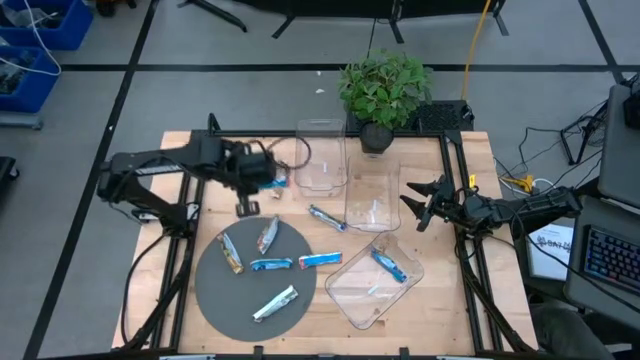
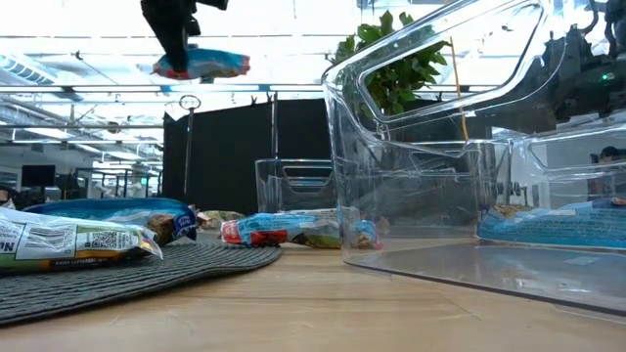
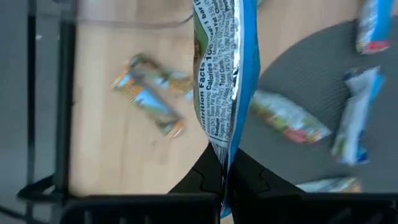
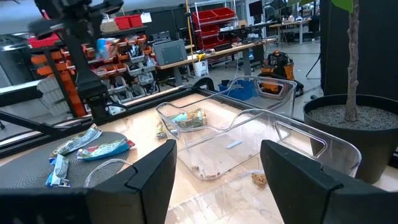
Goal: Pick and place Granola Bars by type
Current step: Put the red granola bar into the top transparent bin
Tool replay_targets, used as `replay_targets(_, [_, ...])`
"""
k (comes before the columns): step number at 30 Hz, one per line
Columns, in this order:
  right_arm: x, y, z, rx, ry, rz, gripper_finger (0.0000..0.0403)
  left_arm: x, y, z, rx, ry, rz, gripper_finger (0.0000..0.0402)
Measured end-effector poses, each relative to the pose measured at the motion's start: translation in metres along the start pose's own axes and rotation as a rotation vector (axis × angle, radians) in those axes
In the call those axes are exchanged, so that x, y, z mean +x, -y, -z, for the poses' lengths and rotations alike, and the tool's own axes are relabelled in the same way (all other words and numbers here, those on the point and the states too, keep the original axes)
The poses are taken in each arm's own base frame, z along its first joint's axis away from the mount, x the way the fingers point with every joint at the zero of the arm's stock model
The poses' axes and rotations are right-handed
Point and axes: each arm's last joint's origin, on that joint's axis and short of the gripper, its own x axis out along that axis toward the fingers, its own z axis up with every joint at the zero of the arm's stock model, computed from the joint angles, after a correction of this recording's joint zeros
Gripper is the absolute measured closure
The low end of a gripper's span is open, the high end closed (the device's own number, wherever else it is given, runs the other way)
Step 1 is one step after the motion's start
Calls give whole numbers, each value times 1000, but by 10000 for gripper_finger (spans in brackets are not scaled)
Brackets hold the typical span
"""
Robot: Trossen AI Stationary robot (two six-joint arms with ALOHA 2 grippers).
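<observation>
My left gripper (image 1: 258, 176) hangs high over the table's far left, shut on a blue granola bar (image 2: 205, 66), also seen in the left wrist view (image 3: 224, 68). Several more bars lie flat on the round grey mat (image 1: 225, 300), among them a tan one (image 1: 231, 252) and a blue one (image 1: 320, 260). Several bars lie on the wood beside the mat. Another blue bar (image 1: 388, 265) lies inside the near clear bin (image 1: 350, 300). My right gripper (image 1: 420, 205) waits open at the table's right side, its fingers (image 4: 152, 180) level with nothing between them. My left gripper pinches the blue bar between its two fingers (image 3: 205, 177) at the crimped end of the wrapper (image 3: 224, 152). The fingers come from above, pointing steeply down. The bar is lifted well clear of the table and sticks out roughly level from the fingertips (image 2: 176, 59).
Two more clear bins stand at the back (image 1: 322, 160) and the middle right (image 1: 372, 200). A potted plant (image 1: 385, 90) stands at the far edge behind them. Black frame rails run along the table's left and right sides.
</observation>
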Motion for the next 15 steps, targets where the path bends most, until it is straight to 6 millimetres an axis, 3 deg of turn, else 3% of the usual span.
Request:
replay_targets(8, [0,0,0,0,0,0,179,-15,-39,22,-24,23,-65,393])
replay_targets(15, [0,0,0,-1,0,0,179,-11,-65,26,12,-4,-92,393])
